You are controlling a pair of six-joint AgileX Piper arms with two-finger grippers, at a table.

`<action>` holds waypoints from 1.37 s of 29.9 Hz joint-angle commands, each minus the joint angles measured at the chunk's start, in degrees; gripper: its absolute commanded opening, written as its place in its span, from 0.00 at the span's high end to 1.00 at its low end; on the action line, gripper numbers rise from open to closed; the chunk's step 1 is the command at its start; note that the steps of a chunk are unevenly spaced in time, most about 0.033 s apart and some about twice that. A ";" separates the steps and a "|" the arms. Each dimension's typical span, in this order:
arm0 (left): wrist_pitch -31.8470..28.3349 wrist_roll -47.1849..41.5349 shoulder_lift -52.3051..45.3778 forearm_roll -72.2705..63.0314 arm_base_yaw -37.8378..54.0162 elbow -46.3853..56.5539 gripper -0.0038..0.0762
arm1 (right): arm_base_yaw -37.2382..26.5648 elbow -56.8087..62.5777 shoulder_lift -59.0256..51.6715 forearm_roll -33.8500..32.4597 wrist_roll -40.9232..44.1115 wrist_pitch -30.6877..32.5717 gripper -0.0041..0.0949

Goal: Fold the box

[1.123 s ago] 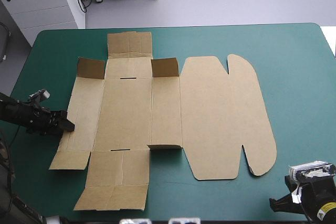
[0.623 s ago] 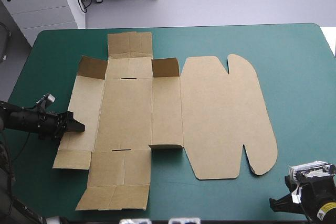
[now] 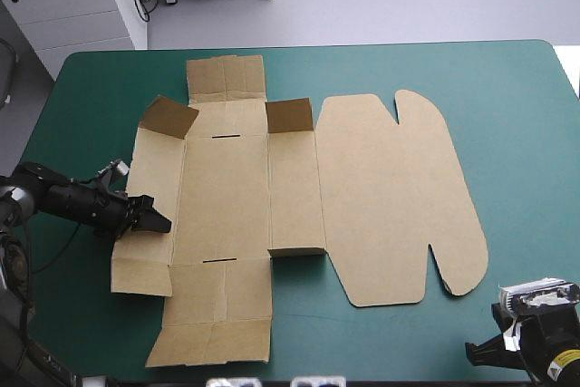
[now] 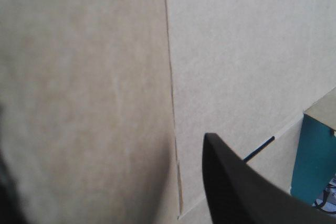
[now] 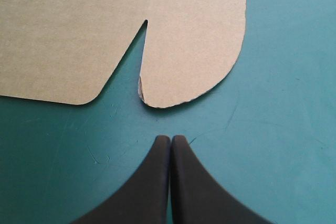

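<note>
On the teal-green cover (image 3: pixel 507 79) lies the box (image 3: pixel 381 197), matte brown board.

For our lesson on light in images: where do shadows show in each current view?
High view: the two raised flaps of the flat brown cardboard box have shaded inner faces; left wrist view: a soft shadow darkens the board near its crease; right wrist view: a soft shadow on the teal-green table cover at the lower left, hardly any shadow beneath the board.
</note>
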 commanded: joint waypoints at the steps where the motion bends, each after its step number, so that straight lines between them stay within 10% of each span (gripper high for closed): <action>1: 2.85 -0.17 -1.11 -0.72 -0.64 -0.57 0.68 | -0.41 -1.42 0.66 -0.66 -0.19 -3.04 0.97; 7: 2.26 -0.03 -1.11 -6.97 -0.64 -0.68 0.96 | -0.41 -1.42 0.66 -0.66 -0.19 -3.04 0.97; 21: 3.02 2.32 -6.01 -8.46 -4.02 -19.30 0.96 | -0.41 -1.42 0.66 -0.66 -0.19 -3.04 0.97; 41: -6.75 4.46 -16.94 33.77 -40.87 -40.36 0.96 | -0.41 -1.42 0.66 -0.66 -0.19 -3.04 0.97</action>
